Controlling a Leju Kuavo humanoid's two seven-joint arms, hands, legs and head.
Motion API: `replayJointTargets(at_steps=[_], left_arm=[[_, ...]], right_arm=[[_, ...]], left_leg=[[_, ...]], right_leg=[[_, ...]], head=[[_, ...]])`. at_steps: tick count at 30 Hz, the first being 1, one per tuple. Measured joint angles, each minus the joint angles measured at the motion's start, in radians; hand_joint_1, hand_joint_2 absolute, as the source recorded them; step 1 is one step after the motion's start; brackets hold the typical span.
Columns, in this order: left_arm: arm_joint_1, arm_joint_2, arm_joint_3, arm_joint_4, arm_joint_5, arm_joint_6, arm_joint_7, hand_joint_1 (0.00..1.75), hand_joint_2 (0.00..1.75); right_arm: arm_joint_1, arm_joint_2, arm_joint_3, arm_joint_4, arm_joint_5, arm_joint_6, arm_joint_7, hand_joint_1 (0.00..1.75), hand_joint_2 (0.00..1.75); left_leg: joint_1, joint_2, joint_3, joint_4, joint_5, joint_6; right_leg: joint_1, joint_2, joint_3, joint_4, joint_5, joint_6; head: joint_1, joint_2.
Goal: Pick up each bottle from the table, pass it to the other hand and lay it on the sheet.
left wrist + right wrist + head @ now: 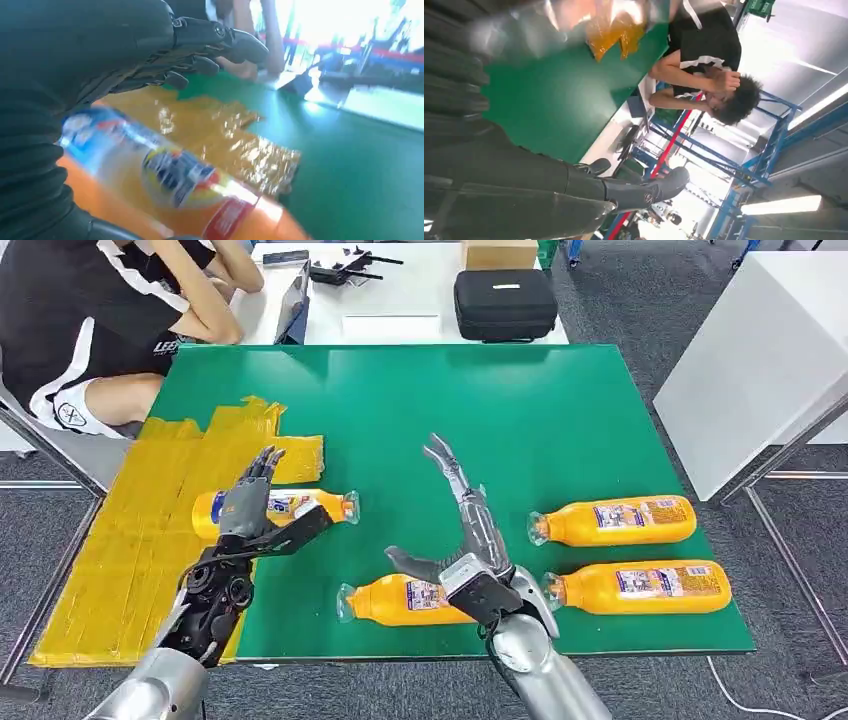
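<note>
Green mat (480, 410) covers the table, w/ a crinkled yellow sheet (130, 540) along its left side. Four orange bottles lie flat on it. Bottle 1 (300, 506) rests at the sheet's right edge, cap pointing right, partly on the sheet and partly on the mat. The left hand (250, 515) is over it, fingers (262, 468) stretched fwd and apart above the bottle's base end, thumb out to the right in front of the body; can't tell from the head view whether it touches. In the left wrist view the fingers (210, 45) arch above the blurred bottle (170, 185) w/o wrapping it, so the hand looks spread, gripping nothing.

Bottle 2 (400, 600) lies near the front edge at centre, cap left. The right hand (465, 540) is just beside and above its base end, fingers extended straight toward the far side, thumb out to the left over the bottle; wide open, nothing held. Right wrist view shows its fingers (644, 187) straight in the air.

Bottle 3 (615, 521) and bottle 4 (640, 587) lie side by side at right, caps left, apart from both hands.

A person (90, 320) in black sits at the far-left corner. Behind the mat, a white table w/ a black case (505, 302).
</note>
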Motion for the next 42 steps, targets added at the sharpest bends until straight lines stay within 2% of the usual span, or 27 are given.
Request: replayJointTargets(at_steps=[5,7,9,11,15,20,30,38,42], left_arm=[[0.031,-0.006,-0.011,-0.09,-0.012,0.012,0.019,0.0,1.75],[0.042,-0.009,-0.015,-0.12,0.021,0.011,-0.002,0.0,1.75],[0.06,-0.015,-0.017,-0.16,0.115,-0.008,-0.057,0.0,1.75],[0.088,-0.022,-0.022,-0.219,0.229,-0.021,-0.126,0.0,1.75],[0.149,-0.041,-0.024,-0.339,0.401,-0.044,-0.227,0.0,1.75],[0.212,-0.055,-0.026,-0.47,0.584,-0.109,-0.322,0.0,1.75],[0.257,-0.069,-0.026,-0.52,0.598,-0.13,-0.336,0.0,1.75],[0.261,-0.082,-0.026,-0.518,0.605,-0.138,-0.346,0.0,1.75],[0.261,-0.089,-0.026,-0.517,0.619,-0.137,-0.349,0.0,1.75]], right_arm=[[0.01,0.0,-0.005,0.0,0.021,-0.014,-0.001,0.0,1.75],[0.012,-0.001,-0.006,0.0,0.078,-0.046,0.034,0.0,1.75],[0.013,-0.006,-0.005,0.0,0.224,-0.078,0.128,0.0,1.75],[0.013,-0.02,0.004,0.0,0.401,-0.062,0.239,0.0,1.75],[0.019,-0.051,0.037,0.0,0.545,0.006,0.287,0.0,1.75],[0.014,-0.091,0.083,0.008,0.583,0.075,0.288,0.0,1.75],[0.038,-0.143,0.121,0.016,0.587,0.135,0.285,0.0,1.75],[0.103,-0.178,0.121,0.002,0.58,0.15,0.28,0.0,1.75],[0.121,-0.188,0.112,0.003,0.6,0.161,0.32,0.0,1.75]], left_leg=[[0.0,0.0,0.0,0.0,0.0,0.0],[0.0,0.0,0.0,0.0,0.0,0.0],[0.0,0.0,0.0,0.0,0.0,0.0],[0.0,0.0,-0.001,0.0,0.0,0.0],[0.0,0.0,-0.001,0.0,0.0,0.0],[0.0,0.0,-0.002,0.0,0.0,0.0],[0.0,-0.001,-0.002,0.0,0.0,0.0],[0.0,-0.001,-0.002,0.0,0.0,0.0],[0.0,-0.001,-0.002,0.0,0.0,0.0]], right_leg=[[0.0,0.0,0.0,0.0,0.0,0.0],[0.0,0.0,0.0,0.0,0.0,0.0],[0.0,0.0,0.0,0.0,0.0,0.0],[0.0,0.0,0.0,0.0,0.0,0.0],[0.0,0.0,0.0,0.0,0.0,0.0],[0.0,0.0,-0.002,0.0,0.0,0.0],[0.0,0.0,-0.001,-0.001,0.0,0.0],[0.0,0.0,-0.002,-0.001,0.0,0.0],[0.0,0.0,-0.001,-0.001,0.0,0.0]], head=[[0.0,0.0],[0.0,0.0],[0.0,0.0],[0.0,0.0],[0.0,0.0],[0.0,0.0],[0.0,0.0],[0.0,0.0],[0.0,0.0]])
